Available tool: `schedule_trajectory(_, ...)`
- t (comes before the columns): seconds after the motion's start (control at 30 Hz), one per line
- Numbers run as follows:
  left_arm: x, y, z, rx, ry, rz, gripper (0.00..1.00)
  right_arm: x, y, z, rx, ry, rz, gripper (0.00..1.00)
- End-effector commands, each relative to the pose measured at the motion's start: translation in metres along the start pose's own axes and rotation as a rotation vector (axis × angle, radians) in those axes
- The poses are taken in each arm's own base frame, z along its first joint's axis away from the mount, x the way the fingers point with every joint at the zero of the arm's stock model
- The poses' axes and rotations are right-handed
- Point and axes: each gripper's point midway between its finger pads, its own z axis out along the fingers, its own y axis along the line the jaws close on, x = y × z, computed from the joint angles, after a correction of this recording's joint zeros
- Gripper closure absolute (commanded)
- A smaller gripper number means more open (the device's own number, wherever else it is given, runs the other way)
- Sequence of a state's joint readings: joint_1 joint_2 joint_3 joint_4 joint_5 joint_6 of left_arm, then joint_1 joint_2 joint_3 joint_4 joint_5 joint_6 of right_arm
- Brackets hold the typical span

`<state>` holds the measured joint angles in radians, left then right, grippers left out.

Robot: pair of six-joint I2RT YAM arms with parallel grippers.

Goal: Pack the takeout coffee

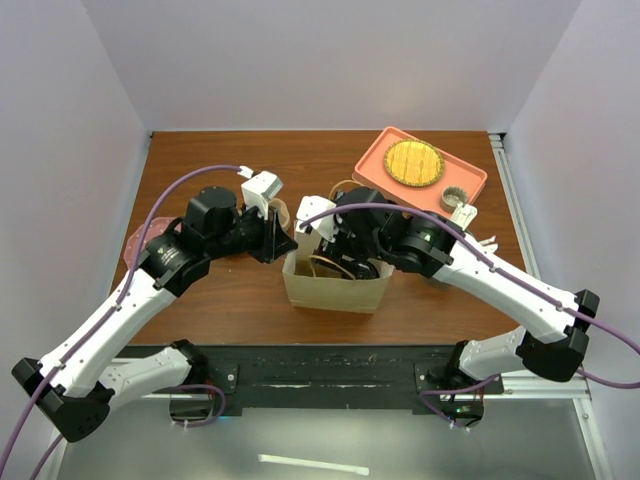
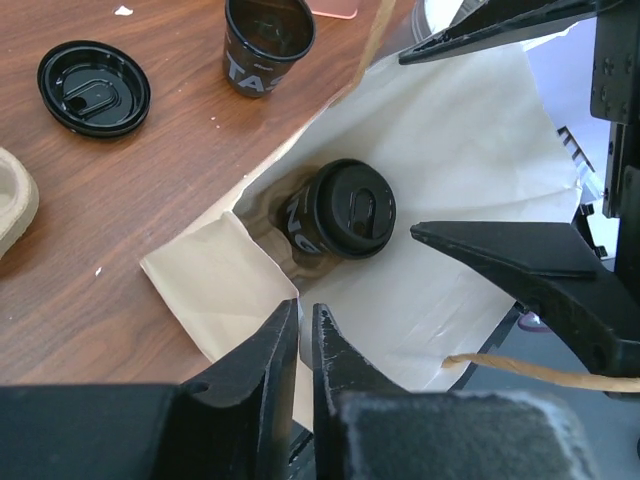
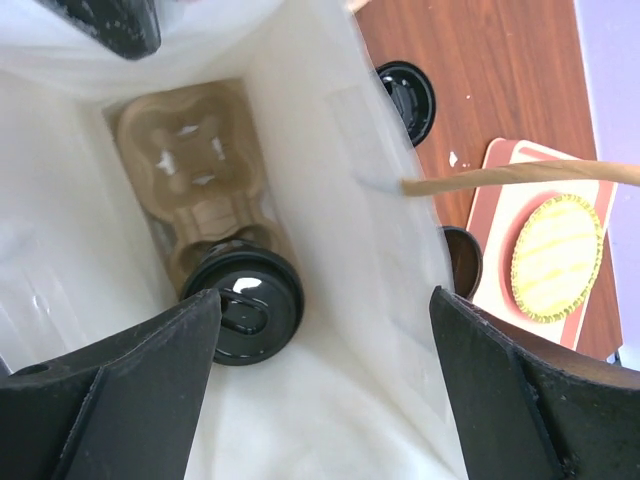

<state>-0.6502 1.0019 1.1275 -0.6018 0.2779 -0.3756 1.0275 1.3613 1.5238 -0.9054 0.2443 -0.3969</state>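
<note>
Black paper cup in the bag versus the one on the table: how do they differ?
The bagged black paper cup is lidded; the table cup is open, a loose black lid lying apart. The bagged cup sits inside the paper bag; the other stands on the wooden table. Both are small, black, white-lettered.

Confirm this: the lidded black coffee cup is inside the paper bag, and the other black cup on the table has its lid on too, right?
Not quite. The lidded coffee cup is inside the paper bag, but the other black cup on the table stands open, with a loose lid lying on the wood nearby. The left wrist view shows it.
</note>
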Motion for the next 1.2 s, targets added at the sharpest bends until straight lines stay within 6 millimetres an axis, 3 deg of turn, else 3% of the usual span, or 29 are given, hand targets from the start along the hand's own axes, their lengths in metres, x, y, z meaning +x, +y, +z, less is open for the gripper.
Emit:
schedule_trajectory(0.0, -0.024, -0.01, -0.008, 0.017, -0.059, 0.016, 0.83, -0.021, -0.015, -0.018, 0.053, -0.073, 0.057, 0.12)
schedule_trajectory(0.4, -0.03, -0.011, -0.008, 0.012, -0.064, 0.013, 0.74, -0.02, -0.038, -0.031, 0.202, -0.099, 0.208, 0.12)
schedule_trajectory(0.63, -0.039, -0.013, -0.01, 0.008, -0.079, 0.018, 0.66, -0.042, -0.029, -0.049, 0.112, -0.215, 0.25, 0.16)
schedule_trajectory(0.8, -0.056, -0.016, -0.017, -0.008, -0.119, 0.032, 0.6, -0.057, -0.009, -0.061, -0.031, -0.261, 0.279, 0.16)
schedule_trajectory(1.03, -0.077, -0.022, -0.03, -0.016, -0.185, 0.062, 0.43, -0.074, 0.014, -0.073, -0.185, -0.299, 0.419, 0.16)
schedule_trajectory(1.1, -0.082, -0.024, -0.038, -0.017, -0.211, 0.067, 0.39, -0.084, 0.009, -0.081, -0.178, -0.34, 0.508, 0.16)
schedule_trajectory(1.17, -0.087, -0.024, -0.045, -0.031, -0.238, 0.071, 0.27, -0.089, -0.001, -0.089, -0.138, -0.35, 0.633, 0.17)
